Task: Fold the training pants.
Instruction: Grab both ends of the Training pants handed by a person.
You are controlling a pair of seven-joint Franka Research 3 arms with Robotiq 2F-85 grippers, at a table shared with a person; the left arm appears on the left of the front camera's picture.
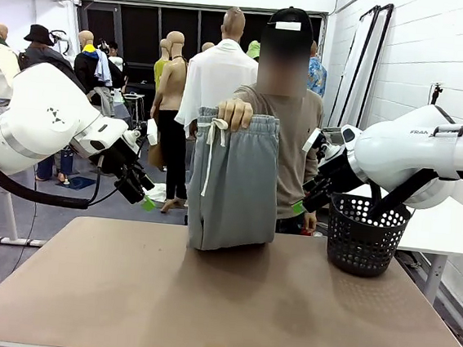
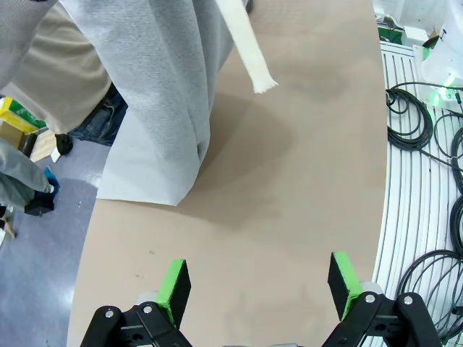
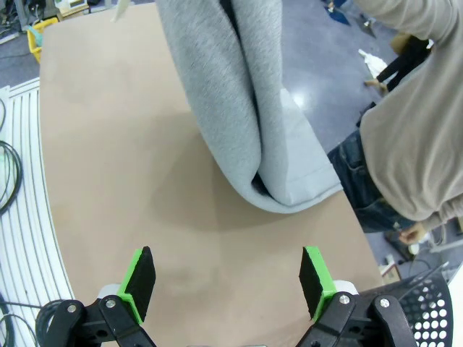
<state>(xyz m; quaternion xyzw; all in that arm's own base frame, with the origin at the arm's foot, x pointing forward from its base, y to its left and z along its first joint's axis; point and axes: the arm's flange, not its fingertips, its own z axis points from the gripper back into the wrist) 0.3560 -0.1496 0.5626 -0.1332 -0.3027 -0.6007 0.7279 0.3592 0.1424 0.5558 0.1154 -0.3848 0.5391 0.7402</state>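
Note:
A person at the far side of the table holds up the light grey training pants [image 1: 235,182] by the waistband with one hand [image 1: 235,112]. A white drawstring [image 1: 211,151] hangs down their front, and their lower end hangs just above the table. In the left wrist view the pants [image 2: 155,87] hang at the upper left, with the drawstring end [image 2: 249,58] beside them. The right wrist view has the pants [image 3: 231,94] hanging above the table ahead. My left gripper [image 1: 136,187] hovers open to the left of the pants; my right gripper [image 1: 307,199] hovers open to their right. Both are empty.
A black perforated basket [image 1: 365,236] stands on the table's right side, under my right arm. The tan table [image 1: 219,303] is bare in front of the pants. Cables [image 2: 427,130] lie on the floor beyond the table edge.

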